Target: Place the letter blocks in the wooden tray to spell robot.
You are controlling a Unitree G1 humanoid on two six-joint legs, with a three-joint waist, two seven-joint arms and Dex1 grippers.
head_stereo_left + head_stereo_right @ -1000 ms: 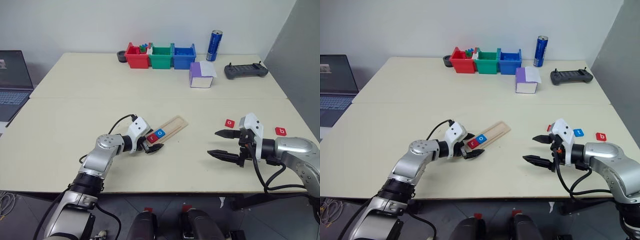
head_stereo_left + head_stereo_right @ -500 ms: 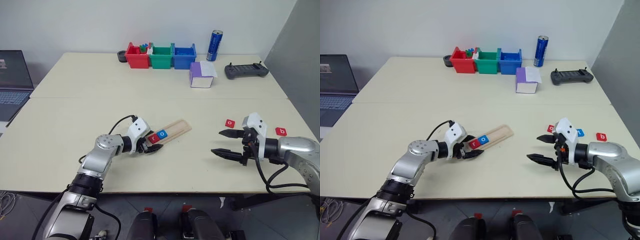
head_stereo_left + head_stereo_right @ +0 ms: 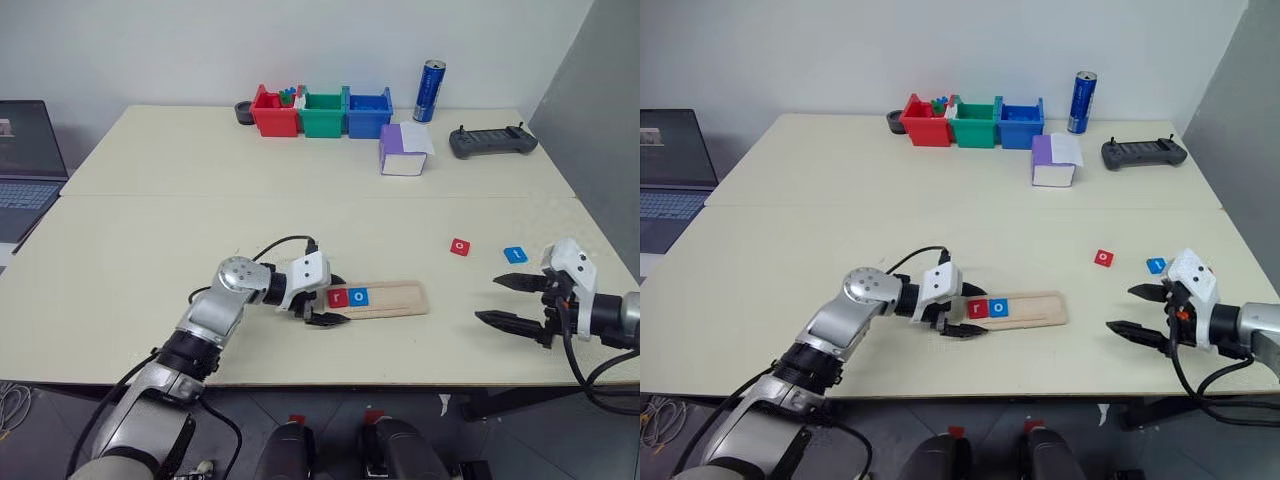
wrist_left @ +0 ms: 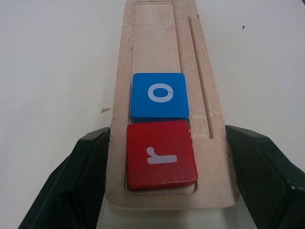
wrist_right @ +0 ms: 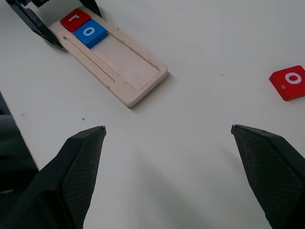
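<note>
The left gripper (image 4: 167, 191) has its two fingers closed against the long sides of the tray (image 3: 395, 298) at its near end, pinching the wood. The right gripper (image 3: 520, 303) hangs wide open over bare desk near the right edge, holding nothing.

In the tray's groove, at the gripped end, sit the red r (image 4: 161, 153) and, touching it, the blue o (image 4: 159, 95); the rest of the groove is bare. The tray lies close to the desk's front edge, roughly parallel to it. The red o (image 3: 459, 246) and the blue t (image 3: 515, 254) lie loose toward the right edge, apart from each other and well apart from the tray. I cannot see a b block from here.

Risks, as I judge them:
- A tilt or jerk of the pinched tray could slide r and o along the shallow groove or out of it.
- The tray could be dragged off the front edge.
- Taking the red o or t before b would break the spelling.
</note>
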